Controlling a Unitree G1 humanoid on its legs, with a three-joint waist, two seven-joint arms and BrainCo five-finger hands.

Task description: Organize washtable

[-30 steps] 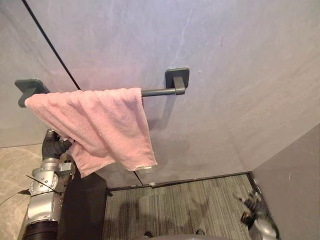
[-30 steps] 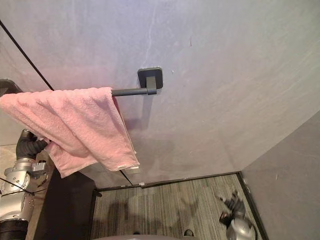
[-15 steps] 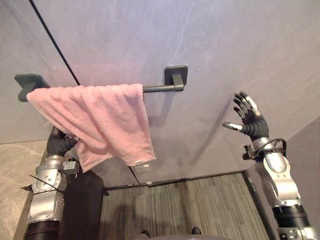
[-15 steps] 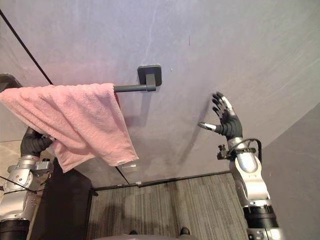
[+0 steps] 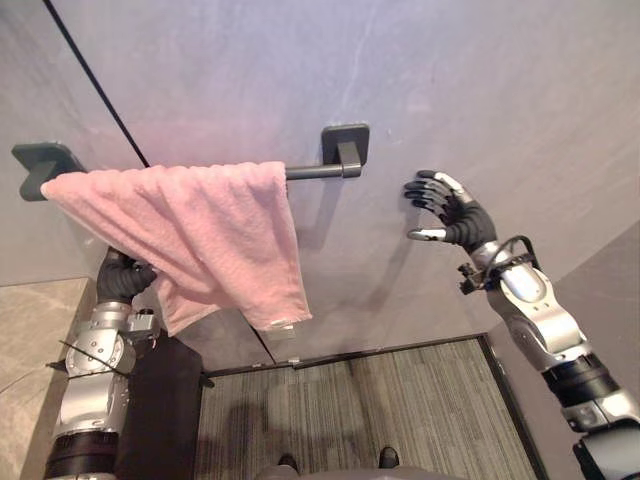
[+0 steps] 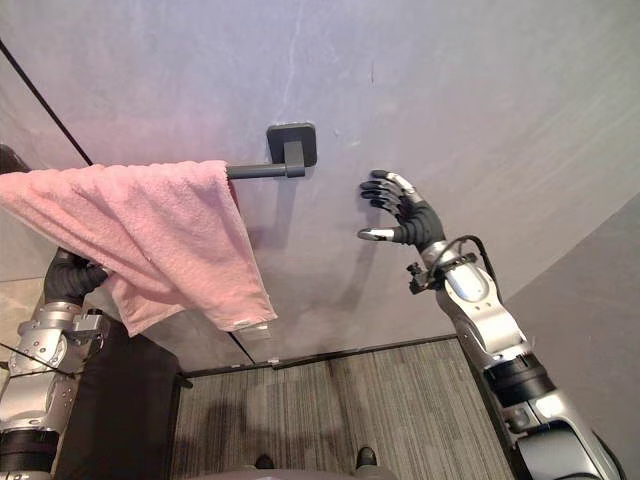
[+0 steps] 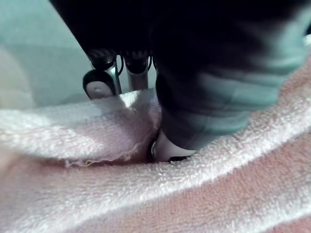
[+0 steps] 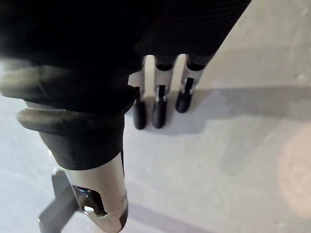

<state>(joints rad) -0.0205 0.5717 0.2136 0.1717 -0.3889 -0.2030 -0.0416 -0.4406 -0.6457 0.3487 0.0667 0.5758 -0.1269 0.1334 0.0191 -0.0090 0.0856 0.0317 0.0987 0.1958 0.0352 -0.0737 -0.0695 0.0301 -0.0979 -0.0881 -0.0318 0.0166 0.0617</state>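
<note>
Towel (image 5: 190, 235) hangs bunched and slanting on the wall bar (image 5: 312, 172), with a lower fold pinched by the left hand (image 5: 122, 282). The right hand (image 5: 462, 222) hovers near the bar's bare end, fingers released. A one-sided tug could drag the towel off the bar.
</note>
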